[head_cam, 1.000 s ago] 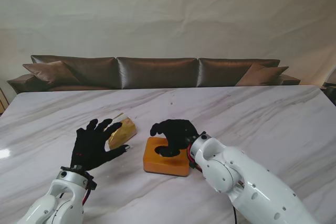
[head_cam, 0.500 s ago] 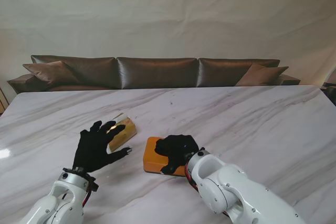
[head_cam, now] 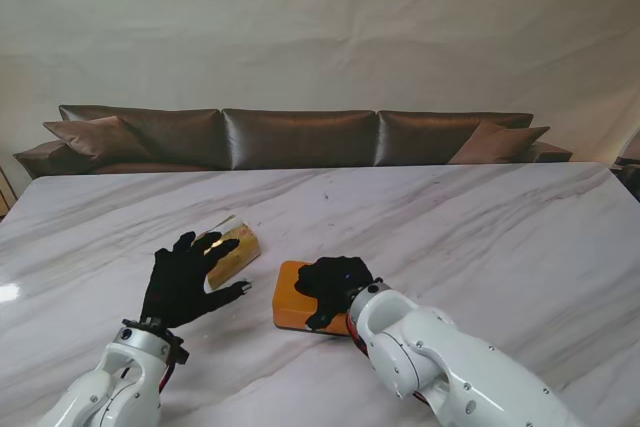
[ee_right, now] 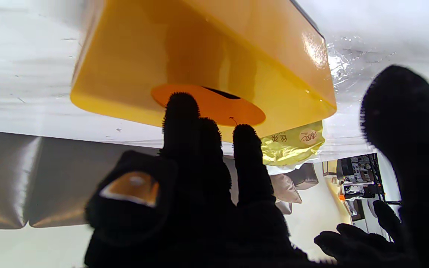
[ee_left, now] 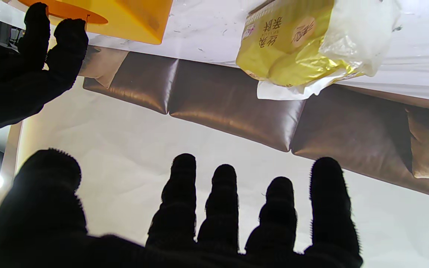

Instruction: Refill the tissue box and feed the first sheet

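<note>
The orange tissue box (head_cam: 290, 299) lies flat on the marble table, just right of centre and near me. Its oval opening (ee_right: 244, 111) faces up with nothing showing in it. My right hand (head_cam: 335, 287) hovers over the box top, fingers stretched toward the opening and thumb spread wide, holding nothing. The yellow tissue pack (head_cam: 233, 245) in clear wrap lies to the left of the box, and in the left wrist view the pack (ee_left: 292, 48) shows torn white plastic at one end. My left hand (head_cam: 183, 279) floats near the pack, on its near side, fingers fanned and empty.
The white marble table (head_cam: 480, 237) stretches wide to the right and far side. A brown leather sofa (head_cam: 300, 137) runs behind the table's far edge. My right forearm (head_cam: 450, 377) crosses the near right part of the table.
My right hand has lowered and flattened over the box top, hiding the opening in the stand view. My left hand has drifted slightly nearer to me.
</note>
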Robot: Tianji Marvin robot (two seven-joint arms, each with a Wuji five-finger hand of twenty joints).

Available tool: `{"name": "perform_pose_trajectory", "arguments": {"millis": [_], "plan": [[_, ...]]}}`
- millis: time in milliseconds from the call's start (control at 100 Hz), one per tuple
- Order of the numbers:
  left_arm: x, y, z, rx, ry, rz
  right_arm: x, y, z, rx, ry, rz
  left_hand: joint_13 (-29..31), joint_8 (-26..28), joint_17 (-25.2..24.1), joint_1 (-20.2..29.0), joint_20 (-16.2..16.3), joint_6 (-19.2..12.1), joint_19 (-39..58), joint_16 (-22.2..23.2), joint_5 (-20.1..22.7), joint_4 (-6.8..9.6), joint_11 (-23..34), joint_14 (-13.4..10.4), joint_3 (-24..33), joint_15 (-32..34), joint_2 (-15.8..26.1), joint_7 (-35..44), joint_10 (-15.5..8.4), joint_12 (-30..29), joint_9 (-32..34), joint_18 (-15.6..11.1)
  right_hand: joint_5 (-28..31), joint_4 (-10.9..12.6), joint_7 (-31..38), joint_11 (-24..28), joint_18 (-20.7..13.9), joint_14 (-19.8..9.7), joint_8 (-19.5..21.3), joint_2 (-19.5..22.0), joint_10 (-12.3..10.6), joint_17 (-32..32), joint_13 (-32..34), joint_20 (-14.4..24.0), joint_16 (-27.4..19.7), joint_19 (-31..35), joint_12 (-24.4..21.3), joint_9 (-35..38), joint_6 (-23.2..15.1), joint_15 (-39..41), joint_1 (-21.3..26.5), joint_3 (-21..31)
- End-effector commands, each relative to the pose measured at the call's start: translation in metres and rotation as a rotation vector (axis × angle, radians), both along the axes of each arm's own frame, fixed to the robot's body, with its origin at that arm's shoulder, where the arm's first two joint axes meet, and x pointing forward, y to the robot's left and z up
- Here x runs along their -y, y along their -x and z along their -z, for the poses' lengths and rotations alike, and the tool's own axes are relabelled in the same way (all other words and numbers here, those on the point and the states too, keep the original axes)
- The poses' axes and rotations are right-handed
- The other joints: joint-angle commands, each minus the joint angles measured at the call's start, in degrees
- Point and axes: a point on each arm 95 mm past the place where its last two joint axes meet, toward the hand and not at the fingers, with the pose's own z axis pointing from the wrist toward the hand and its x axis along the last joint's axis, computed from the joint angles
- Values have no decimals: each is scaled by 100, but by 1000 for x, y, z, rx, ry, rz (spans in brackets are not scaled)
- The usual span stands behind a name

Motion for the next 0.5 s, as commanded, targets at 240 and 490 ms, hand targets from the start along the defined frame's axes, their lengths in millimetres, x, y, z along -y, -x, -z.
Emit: {"name": "perform_pose_trajectory", "arguments": {"millis": [240,490], "plan": [[3,-1,6,-27,-8,13,-2,-1,14,-29,21,4,-23,92,-83,-123,76,94,-3434,30,71,-131,74,-136,-112,-76,248,39,48,63,187,105,56,-176,71,184,-1499,265,-33,-224,223,284,416,71,-66,854,-2,81,254,-11,-130,77],[5,-1,9,-31,-5,21,-5,-1,22,-18,64,11,-27,92,-85,-120,78,97,-3433,29,73,-130,76,-128,-110,-77,248,44,62,65,197,107,220,-169,139,244,-1612,215,-12,-222,105,329,671,130,32,1027,2,415,190,261,-40,47]]}}
